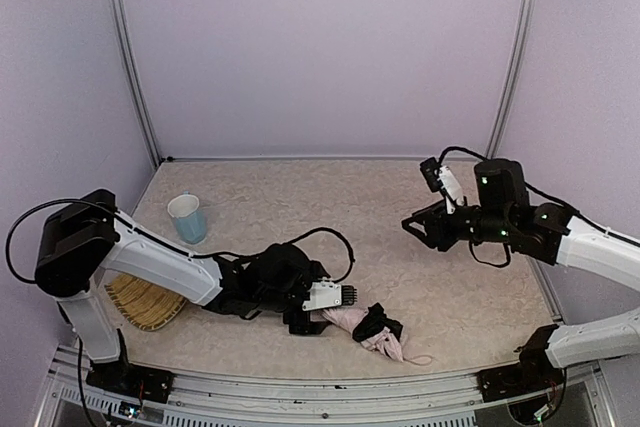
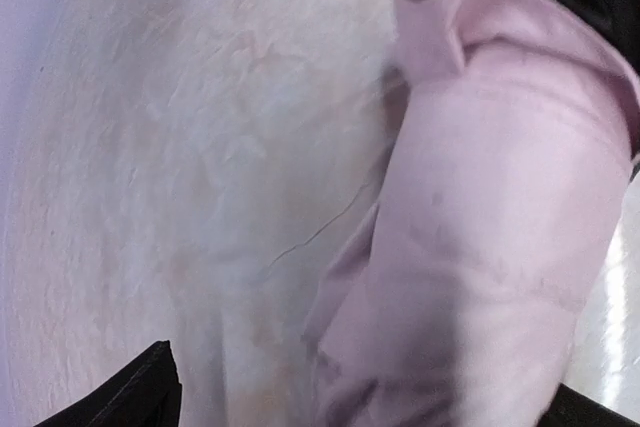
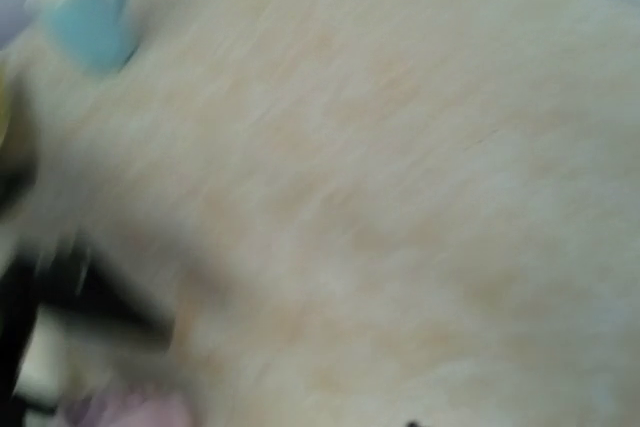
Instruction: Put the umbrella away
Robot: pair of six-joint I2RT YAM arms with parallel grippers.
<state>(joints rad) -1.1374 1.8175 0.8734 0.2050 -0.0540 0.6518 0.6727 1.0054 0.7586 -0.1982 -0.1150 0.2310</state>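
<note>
Fingers (image 2: 130,397) of the left gripper (image 1: 325,315) stand wide, one black tip low on the left of its wrist view and bare table (image 1: 300,197) showing between that tip and the umbrella (image 1: 372,327), so nothing is pinched. The right gripper (image 1: 420,229) hangs above the table, well apart from the umbrella and empty as far as I can see. Its wrist view is smeared and I cannot tell how its jaws stand. The umbrella lies collapsed near the front edge, just beside the left gripper. It is a soft, crumpled roll of shiny pale pink fabric with black showing at its middle, and a thin strap trails toward the right. I judge the step to be gathering the loose bundle. The next move calls for a firm closing across the roll, since the slick folds look likely to slip or spring open. The table is matt, mottled beige. A blue cup (image 1: 187,218) stands far left.
</note>
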